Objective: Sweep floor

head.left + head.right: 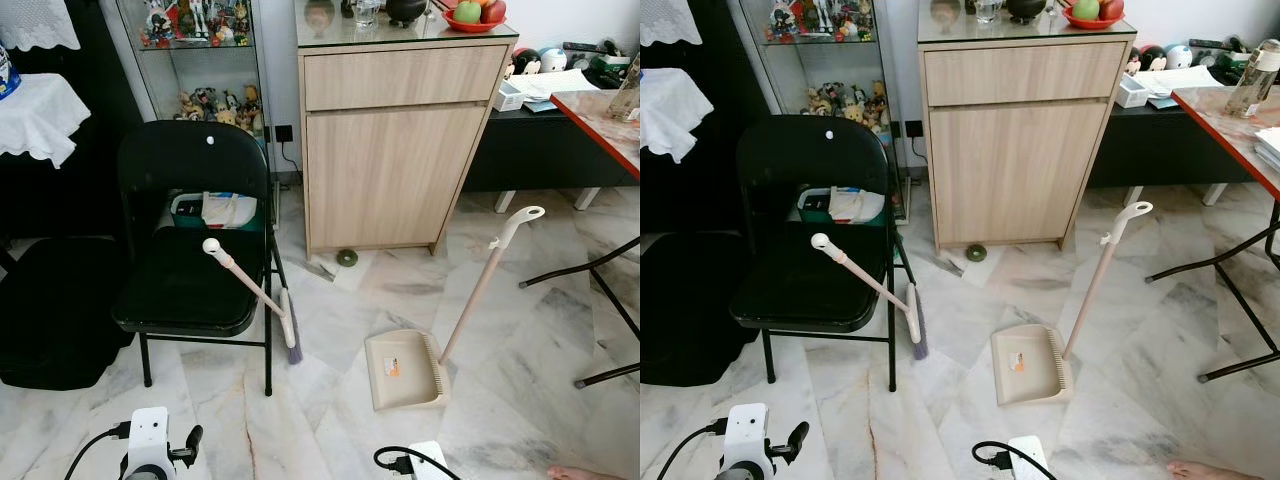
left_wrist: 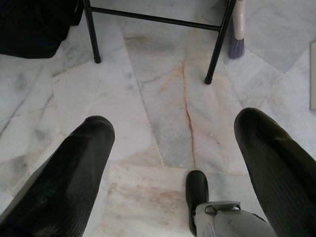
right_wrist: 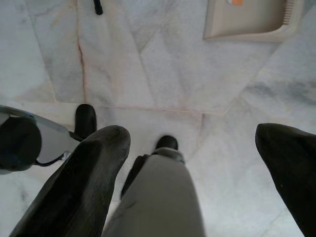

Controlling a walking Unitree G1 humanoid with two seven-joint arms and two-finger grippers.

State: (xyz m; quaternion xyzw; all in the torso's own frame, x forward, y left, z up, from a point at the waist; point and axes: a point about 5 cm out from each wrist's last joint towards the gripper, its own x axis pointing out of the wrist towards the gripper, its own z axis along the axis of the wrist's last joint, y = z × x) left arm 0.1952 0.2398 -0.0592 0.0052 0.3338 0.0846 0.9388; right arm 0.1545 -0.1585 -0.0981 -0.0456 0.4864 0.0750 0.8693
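A small broom with a pale pink handle and purple bristles (image 1: 262, 295) leans against the right side of a black folding metal chair (image 1: 190, 250). Its bristles touch the white marble floor (image 1: 330, 330) just beside the chair's front right leg, and the round end of the handle rises above the seat. A beige plastic dustpan with a long upright handle (image 1: 408, 368) stands on the floor to the right of the broom, a little apart from it. Its handle tilts up to the right and ends in a white grip.

Behind them stands a light wooden cabinet with 1 drawer and 1 door (image 1: 400, 140). A small dark green round object (image 1: 347, 257) lies on the floor at the cabinet's foot. A red bowl with fruit (image 1: 473, 15) is on the cabinet top. A red table with black legs (image 1: 605, 110) is on the right.

The left gripper (image 2: 173, 143) hangs low over the marble floor, near the chair legs, with its 2 black fingers (image 2: 74, 168) spread wide and holding nothing. The right gripper (image 3: 192, 148) also hangs above the floor, with the dustpan ahead of it, its fingers (image 3: 89, 173) wide apart and empty. A bare foot of a person (image 1: 590, 472) shows at the lower right corner of the left eye view.
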